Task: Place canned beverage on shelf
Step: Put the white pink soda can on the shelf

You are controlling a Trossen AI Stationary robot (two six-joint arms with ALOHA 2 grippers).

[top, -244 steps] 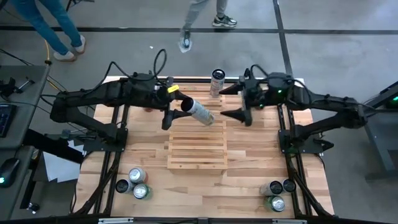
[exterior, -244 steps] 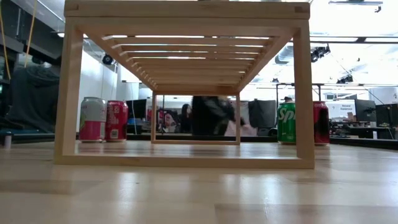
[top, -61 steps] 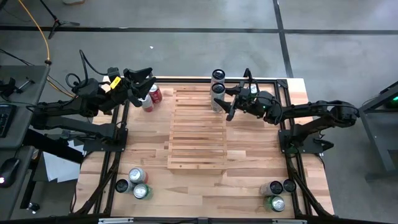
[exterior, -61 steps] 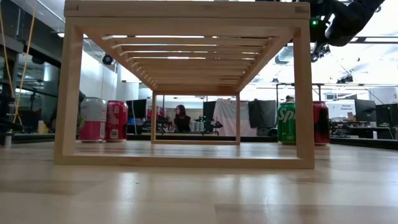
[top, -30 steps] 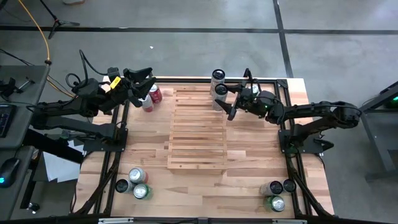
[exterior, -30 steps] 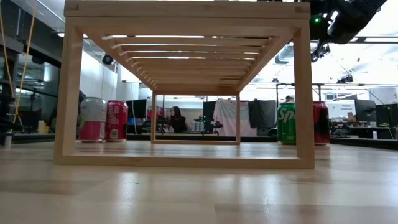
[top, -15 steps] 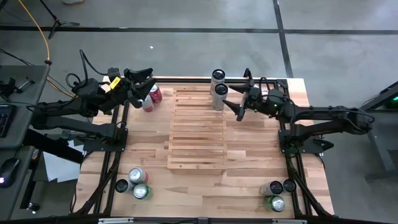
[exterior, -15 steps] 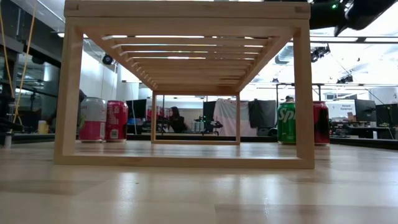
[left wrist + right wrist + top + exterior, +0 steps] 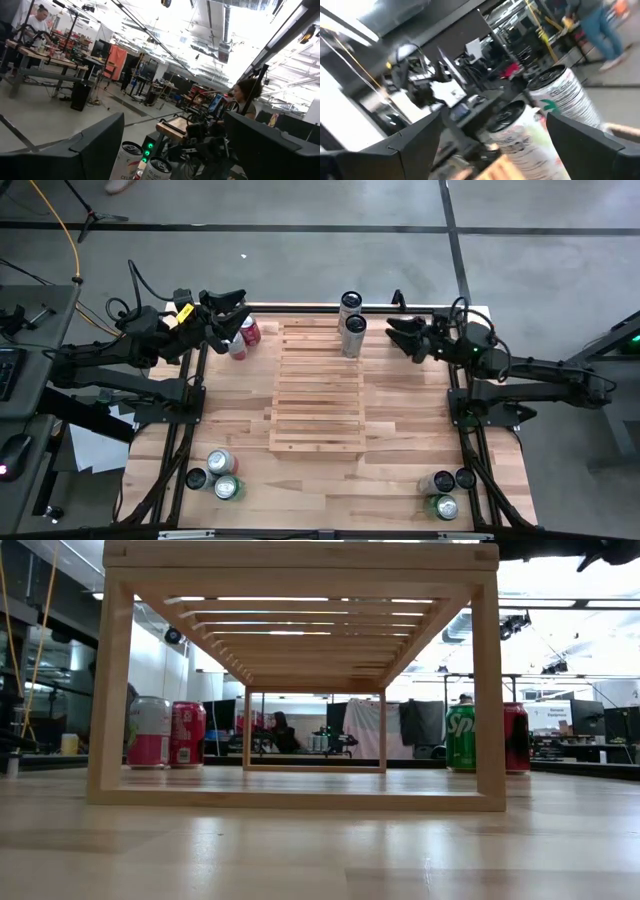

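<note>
Two white cans (image 9: 350, 324) stand upright on the pale slatted shelf (image 9: 318, 395); right gripper (image 9: 406, 337) spread, empty.

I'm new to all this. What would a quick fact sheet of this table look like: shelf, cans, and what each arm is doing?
shelf: pale slatted shelf in the middle of the table
cans on shelf: two silver cans upright at its far edge
other cans: pair near the left gripper; clusters at both near corners
left gripper: open, empty, at the far left corner
right gripper: open, empty, beside the shelf, apart from the silver cans
</note>
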